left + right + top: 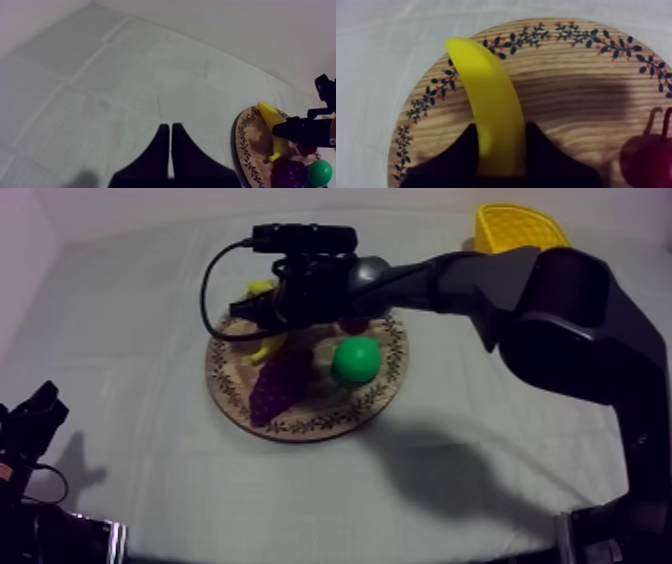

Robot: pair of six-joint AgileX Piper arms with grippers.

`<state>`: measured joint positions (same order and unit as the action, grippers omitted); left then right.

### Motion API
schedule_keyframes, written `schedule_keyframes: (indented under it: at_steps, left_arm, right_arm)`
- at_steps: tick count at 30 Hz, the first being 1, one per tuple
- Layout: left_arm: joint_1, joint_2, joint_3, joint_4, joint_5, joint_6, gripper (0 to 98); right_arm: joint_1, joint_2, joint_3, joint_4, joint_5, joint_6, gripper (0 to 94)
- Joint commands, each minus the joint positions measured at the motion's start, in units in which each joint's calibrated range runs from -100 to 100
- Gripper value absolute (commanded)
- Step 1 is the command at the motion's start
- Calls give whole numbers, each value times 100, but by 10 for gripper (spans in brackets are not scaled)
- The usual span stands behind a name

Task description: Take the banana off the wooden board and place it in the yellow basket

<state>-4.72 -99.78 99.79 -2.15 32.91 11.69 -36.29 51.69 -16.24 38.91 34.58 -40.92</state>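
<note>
- Right hand (256, 312): reaches in over the wooden board (385, 393) from the upper right; in the right wrist view the right hand (501, 128) has its two black fingers (467, 150) part open on either side of the banana (486, 90), near one end
- Banana: lies over the board's patterned rim on the side away from the yellow basket (515, 228), with one end curving out past the fingers
- Yellow basket: stands at the far right of the worktop (130, 338), well apart from the board
- Left hand (36, 414): sits low at the near left edge of the worktop; in its own wrist view the left hand (171, 146) has its fingers lying together as a narrow wedge, with nothing held
- Other items on the board: a bunch of grapes (278, 383) at the near side, a round green fruit (356, 360) just beside it, and a small red fruit (651, 160) near the banana
</note>
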Motion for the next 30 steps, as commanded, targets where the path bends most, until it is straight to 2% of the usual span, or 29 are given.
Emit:
schedule_keyframes:
  at_steps: [1,8,13,19,30]
  left_arm:
    - [-2,-5,-1,-3,0,1,1]
    - [-2,-5,-1,-3,0,1,1]
    - [-2,-5,-1,-3,0,1,1]
    - [-2,-5,-1,-3,0,1,1]
    - [-2,-5,-1,-3,0,1,1]
  right_arm:
    - [-10,-99,69,-7,31,-24,231]
    - [23,-819,551,110,195,-134,227]
    - [263,-1739,991,-114,195,132,231]
    - [797,-2917,1665,-472,121,543,232]
    - [1873,-4912,3755,-405,-173,682,233]
